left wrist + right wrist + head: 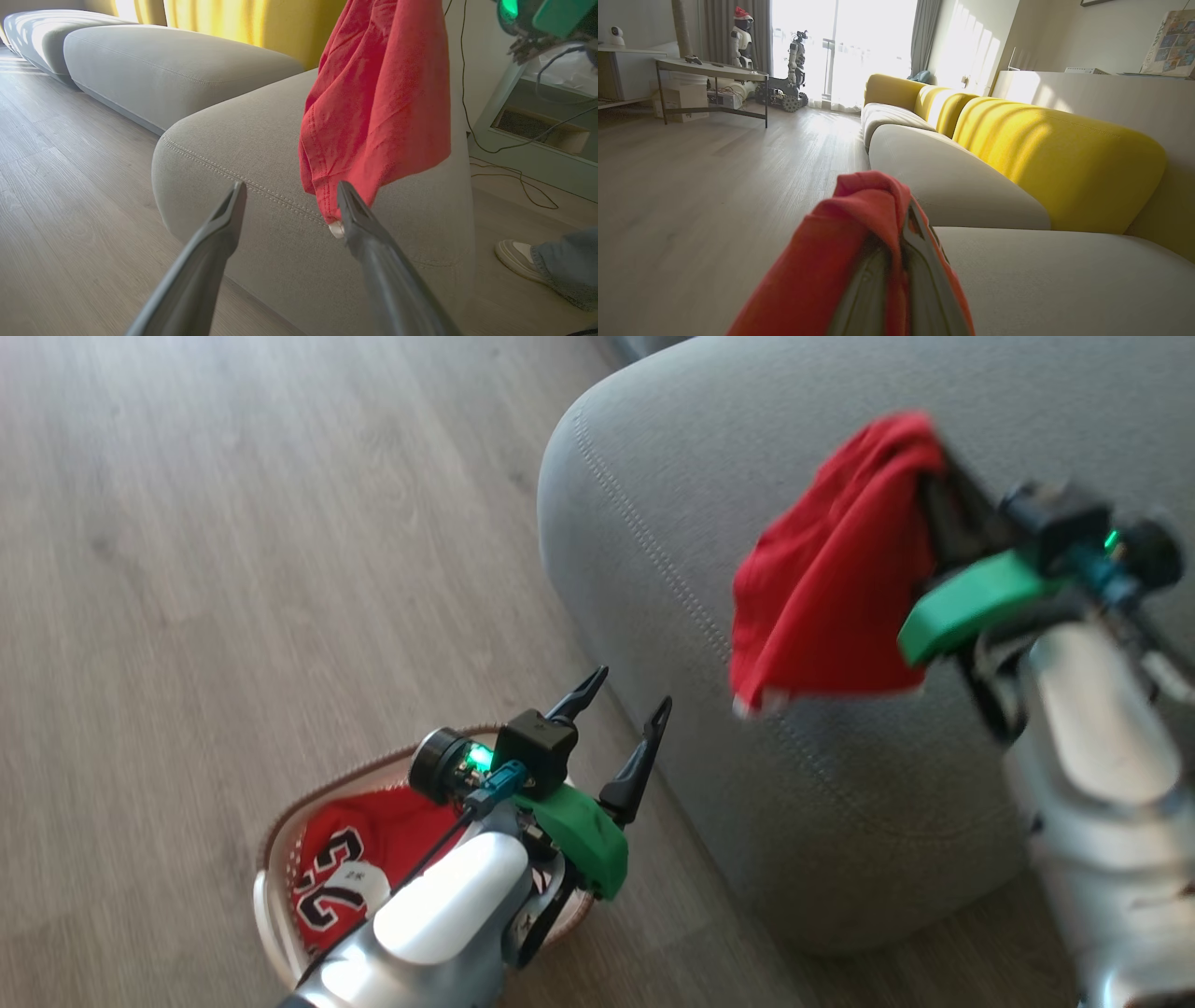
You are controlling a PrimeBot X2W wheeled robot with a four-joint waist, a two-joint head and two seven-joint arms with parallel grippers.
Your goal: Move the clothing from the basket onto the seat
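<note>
Right hand is clamped tight on a red jersey, which hangs from its fingers by the seat's rounded edge. Can't tell if they touch. Left hand is spread wide with nothing in it. Right below it, the basket has the 23 jersey inside.

Left gripper stands wide open and empty, fingers angled up and right, left forearm trailing behind. Right gripper is clamped on a garment draped over its fingers, right forearm behind.
</note>
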